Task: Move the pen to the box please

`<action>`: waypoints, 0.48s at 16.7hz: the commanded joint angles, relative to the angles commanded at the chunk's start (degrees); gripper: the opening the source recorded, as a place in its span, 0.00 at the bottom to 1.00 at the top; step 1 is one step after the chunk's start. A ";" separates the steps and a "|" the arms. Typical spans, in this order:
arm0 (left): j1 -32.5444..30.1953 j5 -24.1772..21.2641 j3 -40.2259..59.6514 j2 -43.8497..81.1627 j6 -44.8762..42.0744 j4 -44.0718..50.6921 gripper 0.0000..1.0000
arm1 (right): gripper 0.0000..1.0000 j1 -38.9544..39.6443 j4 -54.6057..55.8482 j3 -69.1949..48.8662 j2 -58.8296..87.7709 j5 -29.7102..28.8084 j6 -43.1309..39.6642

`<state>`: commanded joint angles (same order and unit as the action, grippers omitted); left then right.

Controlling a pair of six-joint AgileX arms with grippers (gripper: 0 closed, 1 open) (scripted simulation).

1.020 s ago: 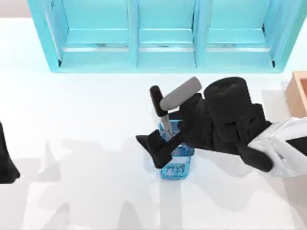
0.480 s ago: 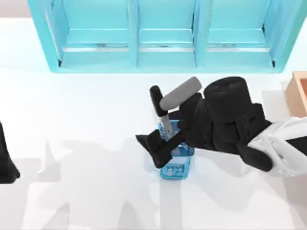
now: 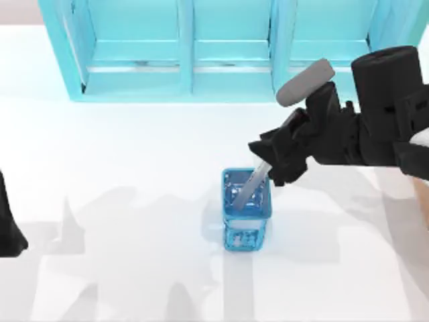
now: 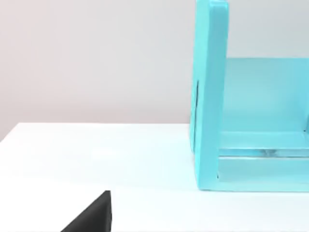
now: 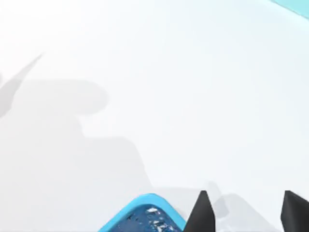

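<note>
Grey pen leans in cup — held by right tool.

Bright, even light; soft grey arm shadows across white table; no glare; edges crisp.

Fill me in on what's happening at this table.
The right claw grips the upper end of the pen, which slants down from it with its lower end still inside the blue cup near the table's middle. The pen is only partly out, so the move has barely begun. The left arm sits parked at the table's left edge.
</note>
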<state>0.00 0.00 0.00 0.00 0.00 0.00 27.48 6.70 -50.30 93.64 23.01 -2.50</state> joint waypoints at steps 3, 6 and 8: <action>0.00 0.00 0.00 0.00 0.00 0.00 1.00 | 0.00 -6.38 -12.51 -2.46 -7.86 5.47 -4.20; 0.00 0.00 0.00 0.00 0.00 0.00 1.00 | 0.00 -11.97 -22.20 -4.20 -14.63 10.01 -7.70; 0.00 0.00 0.00 0.00 0.00 0.00 1.00 | 0.00 -14.46 -25.72 -4.80 -17.55 11.86 -9.19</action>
<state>0.00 0.00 0.00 0.00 0.00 0.00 13.02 -19.02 -55.10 76.09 34.86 -11.69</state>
